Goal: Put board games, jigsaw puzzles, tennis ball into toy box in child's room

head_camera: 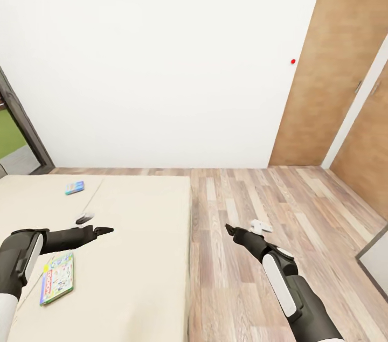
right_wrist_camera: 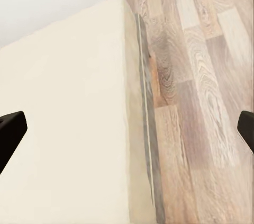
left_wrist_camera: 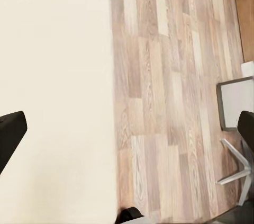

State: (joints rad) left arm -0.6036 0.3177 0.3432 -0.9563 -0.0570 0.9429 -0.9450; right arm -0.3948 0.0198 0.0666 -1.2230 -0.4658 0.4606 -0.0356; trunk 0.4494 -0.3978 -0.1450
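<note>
Your left gripper [head_camera: 103, 231] hangs over the bed [head_camera: 134, 256] with its fingers spread wide in the wrist cam, nothing between them, just beige mattress and wood floor. Your right gripper [head_camera: 229, 230] sits out over the wood floor [head_camera: 280, 207] at about 3 o'clock from the left one, fingers also wide apart and empty.

The green-edged board game [head_camera: 57, 278] lies flat on the mattress near 7 o'clock from the left gripper: white busy cover, red stripe along one side, blue edge. The small blue board game [head_camera: 74, 187] lies flat at roughly 11 o'clock, near the far edge of the bed. Up on the white wall there's a red button [head_camera: 293, 61].
</note>
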